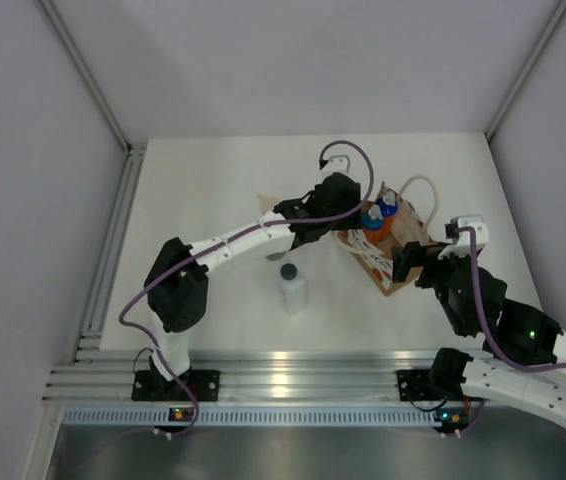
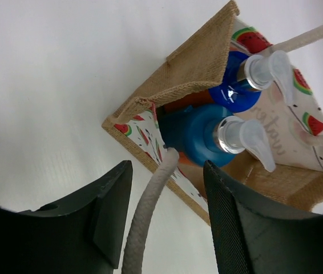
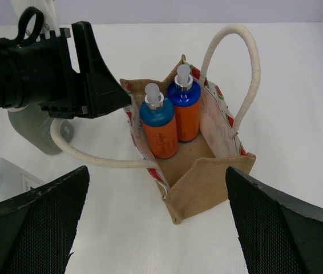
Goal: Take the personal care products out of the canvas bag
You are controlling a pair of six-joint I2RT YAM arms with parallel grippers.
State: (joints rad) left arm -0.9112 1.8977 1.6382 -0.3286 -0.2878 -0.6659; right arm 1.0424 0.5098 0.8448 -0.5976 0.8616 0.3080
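**White table with two bottles out and two in the bag**

White table [image 1: 213, 180], grey walls on three sides. The canvas bag [image 3: 207, 182] stands open toward 3 o'clock of the table's centre. Inside it, two orange bottles [image 3: 162, 137] [image 3: 188, 117] with blue caps stand upright, side by side and touching. A white bottle [image 1: 291, 290] with a dark cap stands on the table at about 8 o'clock of the bag, well apart from it. A grey-green bottle [image 3: 36, 128] stands beyond the left arm. The left jaws are spread at the bag's 9 o'clock side, and one rope handle [image 2: 150, 217] runs through the gap between them. The other handle [image 3: 247, 74] arches upright. The right jaws are spread wide and empty, above the bag's 5 o'clock corner.
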